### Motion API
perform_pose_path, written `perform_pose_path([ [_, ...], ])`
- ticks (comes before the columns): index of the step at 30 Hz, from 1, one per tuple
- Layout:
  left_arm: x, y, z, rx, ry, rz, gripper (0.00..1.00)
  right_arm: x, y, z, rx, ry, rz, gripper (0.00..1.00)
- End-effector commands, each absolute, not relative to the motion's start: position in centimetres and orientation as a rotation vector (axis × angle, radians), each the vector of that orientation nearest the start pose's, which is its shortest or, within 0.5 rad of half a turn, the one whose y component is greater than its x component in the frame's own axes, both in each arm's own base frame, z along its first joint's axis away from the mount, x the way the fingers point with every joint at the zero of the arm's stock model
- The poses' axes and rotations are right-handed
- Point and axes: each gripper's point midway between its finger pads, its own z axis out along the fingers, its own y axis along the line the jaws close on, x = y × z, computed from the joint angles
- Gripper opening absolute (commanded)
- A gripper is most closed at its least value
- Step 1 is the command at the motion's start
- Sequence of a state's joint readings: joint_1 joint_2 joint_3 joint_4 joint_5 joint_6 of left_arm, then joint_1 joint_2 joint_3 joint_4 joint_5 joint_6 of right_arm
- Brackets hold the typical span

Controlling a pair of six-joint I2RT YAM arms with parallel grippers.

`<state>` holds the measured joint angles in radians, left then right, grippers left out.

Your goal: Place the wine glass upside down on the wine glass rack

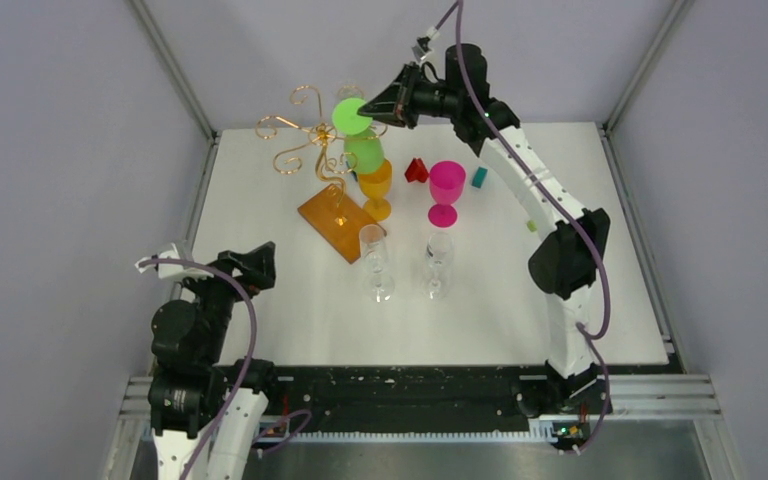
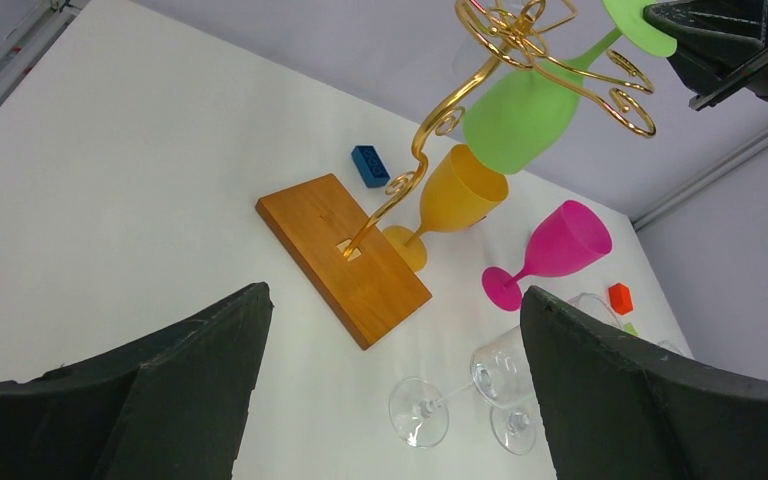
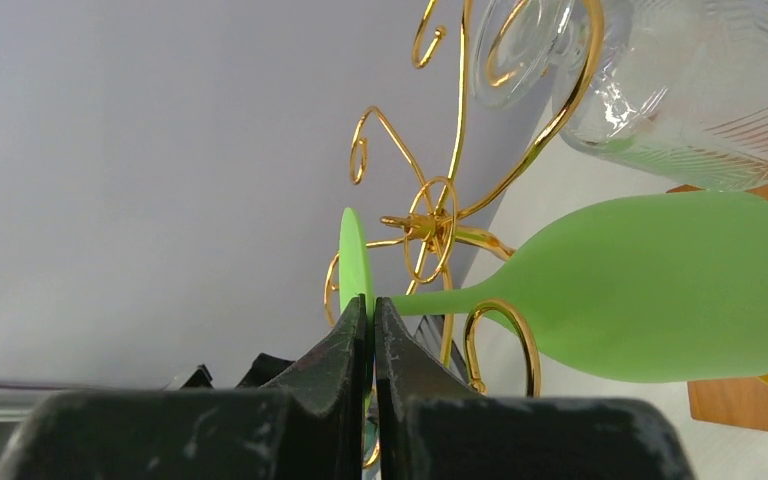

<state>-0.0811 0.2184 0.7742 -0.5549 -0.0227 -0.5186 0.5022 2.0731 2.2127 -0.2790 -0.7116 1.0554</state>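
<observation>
ok, right gripper (image 3: 370, 305) pinches foot of green wine glass (image 3: 660, 290), bowl down, stem at wine glass rack (image 2: 340, 270) scroll. slide stem fully into hook b4 letting go; left gripper (image 2: 395, 300) spread.

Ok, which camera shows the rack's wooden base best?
Left wrist: the wooden base fills mid-frame, its stem slot visible. Top external shows it smaller; right wrist catches only bits at the frame's right edge.

Amber goblet (image 1: 376, 185), pink goblet (image 1: 446, 190), two clear glasses (image 1: 377, 262), red block (image 1: 416, 170), teal block (image 1: 479, 177).
</observation>
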Motion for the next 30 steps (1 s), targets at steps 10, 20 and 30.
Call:
perform_pose_path([
  [10, 18.8, -4.5, 31.3, -0.299, 1.559, -0.505, 0.99, 39.9, 36.6, 43.0, -0.115, 1.894, 1.563, 0.00],
  [20, 19.0, -5.4, 31.0, -0.264, 1.584, -0.545, 0.97, 41.8, 33.0, 43.2, 0.084, 1.808, 1.575, 0.00],
  [30, 19.1, -5.4, 30.9, -0.255, 1.590, -0.539, 0.97, 43.8, 32.9, 41.5, 0.153, 1.828, 1.583, 0.00],
])
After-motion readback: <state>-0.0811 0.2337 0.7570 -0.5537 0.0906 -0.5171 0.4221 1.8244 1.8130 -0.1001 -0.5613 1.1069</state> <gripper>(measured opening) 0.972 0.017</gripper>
